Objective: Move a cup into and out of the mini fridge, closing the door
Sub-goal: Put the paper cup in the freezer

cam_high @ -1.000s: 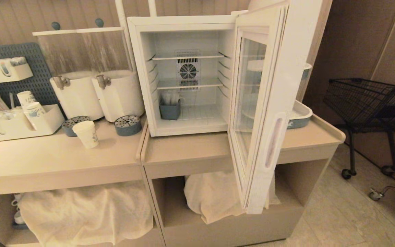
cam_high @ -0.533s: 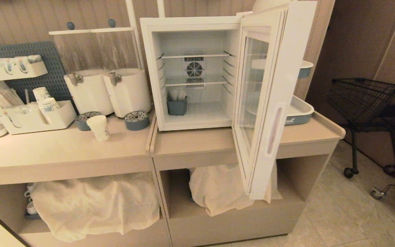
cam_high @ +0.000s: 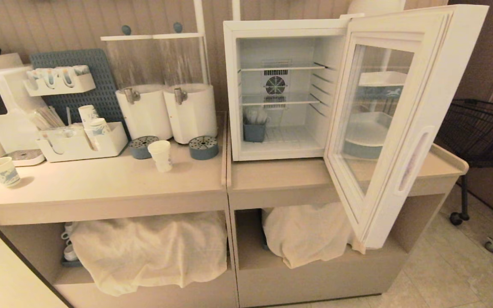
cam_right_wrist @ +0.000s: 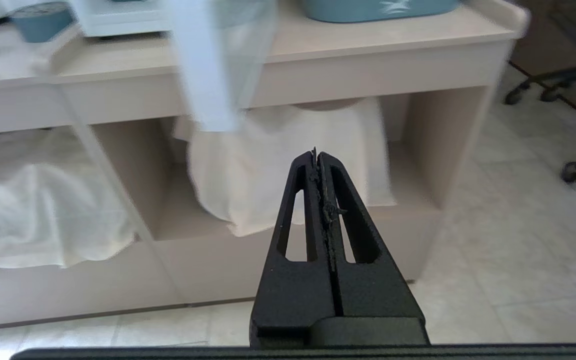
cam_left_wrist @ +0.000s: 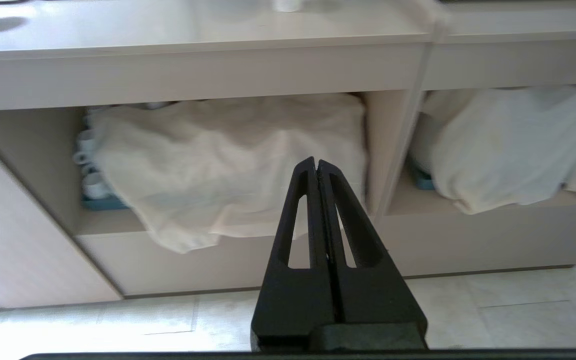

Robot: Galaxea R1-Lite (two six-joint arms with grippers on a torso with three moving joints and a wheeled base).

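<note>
Evidently nothing of the task proper is under way. Mini fridge (cam_high: pixel 280 90) sits on the right-hand worktop (cam_high: pixel 280 175), its door (cam_high: pixel 405 124) swung wide open toward 4 o'clock of the cabinet, glass pane facing out. Inside: wire shelves, a rear fan, and a small grey-blue bin (cam_high: pixel 254 130) on the floor of the compartment at the left. No cup on any shelf.

Cup (cam_high: pixel 161 155) stands upright on the left worktop, at roughly 9 o'clock from the fridge and well apart from it, just in front of two white dispensers (cam_high: pixel 167 112) and between their two round drip trays (cam_high: pixel 203 147). A shorter printed cup (cam_high: pixel 3 171) stands alone far out at 9 o'clock; a stack of nested cups (cam_high: pixel 89 117) rests in a white organiser.

Neither arm shows in the head view. Left pincer (cam_left_wrist: pixel 316 165): fingers pressed together, empty, hanging low and facing the cloth-covered shelf under the left worktop. Right pincer (cam_right_wrist: pixel 318 156): likewise closed on nothing, low, facing the shelf under the fridge with the door's lower edge above it.

Judgement: door open counts as the only step in place. Left to do: reach and grip the cup, set it inside, take it out, shut the door. Both pincers must open and rise first.
</note>
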